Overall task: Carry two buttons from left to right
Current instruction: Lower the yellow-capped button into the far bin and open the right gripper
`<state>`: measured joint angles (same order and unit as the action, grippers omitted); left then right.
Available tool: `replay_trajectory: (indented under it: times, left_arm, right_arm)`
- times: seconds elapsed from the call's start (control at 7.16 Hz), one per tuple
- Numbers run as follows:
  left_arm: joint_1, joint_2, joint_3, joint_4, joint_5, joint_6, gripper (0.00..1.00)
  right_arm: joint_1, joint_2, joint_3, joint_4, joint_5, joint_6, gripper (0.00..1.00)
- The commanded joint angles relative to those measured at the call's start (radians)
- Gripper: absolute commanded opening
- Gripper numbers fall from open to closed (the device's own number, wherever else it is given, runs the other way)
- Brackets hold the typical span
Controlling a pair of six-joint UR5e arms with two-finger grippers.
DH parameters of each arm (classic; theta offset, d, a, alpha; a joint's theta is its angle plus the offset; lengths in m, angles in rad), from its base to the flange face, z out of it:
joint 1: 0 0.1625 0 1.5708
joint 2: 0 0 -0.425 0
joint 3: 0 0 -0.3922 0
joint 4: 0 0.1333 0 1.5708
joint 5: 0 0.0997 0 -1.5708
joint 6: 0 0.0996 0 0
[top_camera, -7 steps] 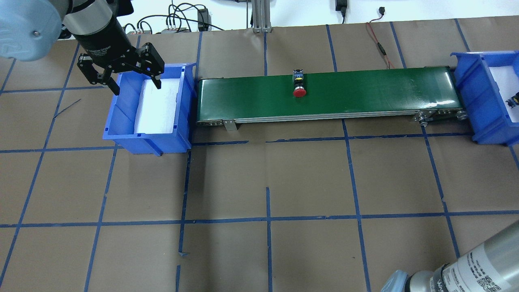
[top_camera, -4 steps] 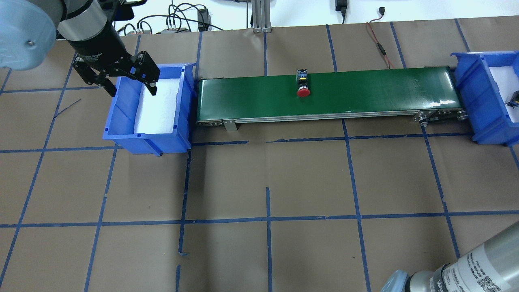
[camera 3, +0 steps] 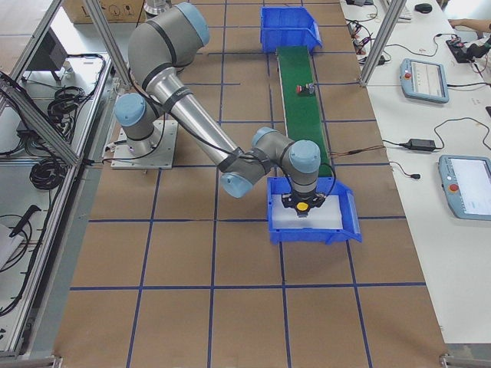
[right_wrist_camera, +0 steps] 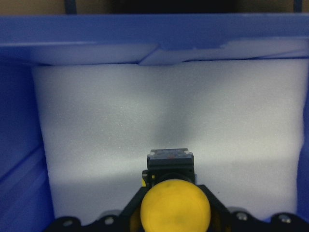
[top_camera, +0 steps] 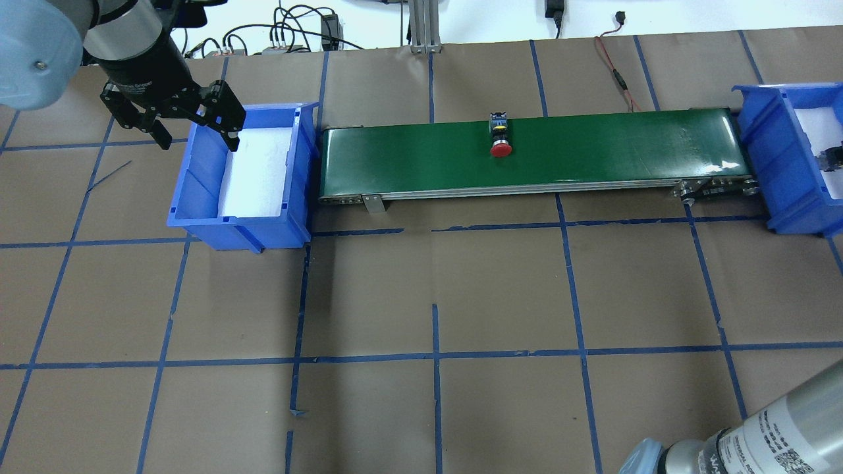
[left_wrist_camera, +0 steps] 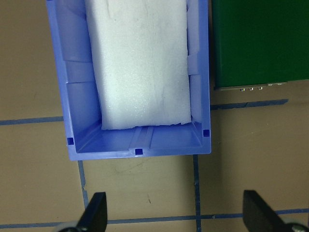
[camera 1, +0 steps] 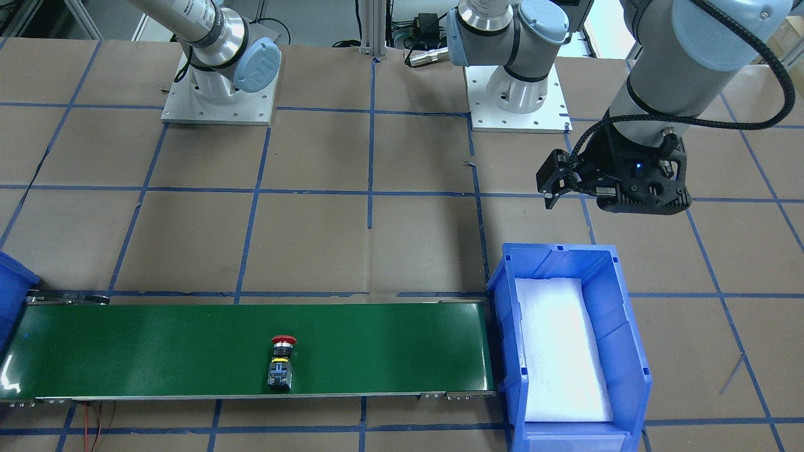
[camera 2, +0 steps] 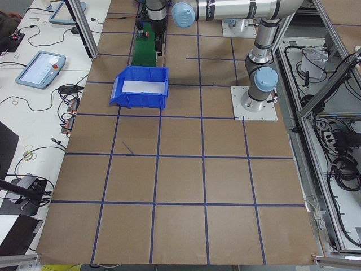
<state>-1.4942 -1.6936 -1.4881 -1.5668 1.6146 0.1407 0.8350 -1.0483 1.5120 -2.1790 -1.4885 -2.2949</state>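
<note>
A red-capped button lies on its side on the green conveyor belt, a little left of the belt's middle; it also shows in the front view. My left gripper hangs open and holds nothing, over the far left rim of the left blue bin. The left wrist view shows that bin holding only white foam. My right gripper is shut on the yellow-capped button, just above the foam of the right blue bin.
Brown paper with blue tape lines covers the table. Cables trail along the far edge behind the belt. The right bin stands at the belt's right end. Both arm bases are bolted opposite the belt.
The red-capped button has ridden the belt to the right. My left gripper has drawn back to the left, off the left bin's foam.
</note>
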Motion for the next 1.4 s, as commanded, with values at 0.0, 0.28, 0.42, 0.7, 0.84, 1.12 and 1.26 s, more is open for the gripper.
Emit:
replay_trajectory:
  times: [0.0, 0.28, 0.42, 0.7, 0.84, 1.12, 1.26]
  left_arm:
    - [0.002, 0.0, 0.0, 0.002, 0.001, 0.0, 1.0]
    - [0.003, 0.0, 0.0, 0.004, 0.002, 0.005, 1.0]
    - [0.005, 0.0, 0.0, 0.004, 0.004, 0.008, 1.0]
    - [0.005, 0.0, 0.002, 0.013, 0.002, 0.008, 1.0]
    - [0.005, -0.001, 0.003, 0.014, 0.002, 0.008, 1.0]
    - [0.005, 0.0, 0.003, 0.021, 0.002, 0.008, 1.0]
    - [0.005, 0.0, 0.003, 0.021, 0.002, 0.008, 1.0]
  right_arm:
    - [-0.001, 0.007, 0.01, -0.027, -0.065, -0.133, 0.12]
    - [-0.001, 0.016, 0.011, -0.039, -0.095, -0.135, 0.11]
    - [-0.001, 0.017, 0.019, -0.039, -0.085, -0.138, 0.29]
    - [-0.001, 0.014, 0.03, -0.06, -0.085, -0.138, 1.0]
    - [-0.001, 0.011, 0.033, -0.079, -0.085, -0.138, 1.0]
    - [0.001, -0.05, 0.034, -0.064, -0.063, -0.12, 1.0]
    - [0.01, -0.09, 0.034, -0.017, -0.014, -0.039, 1.0]
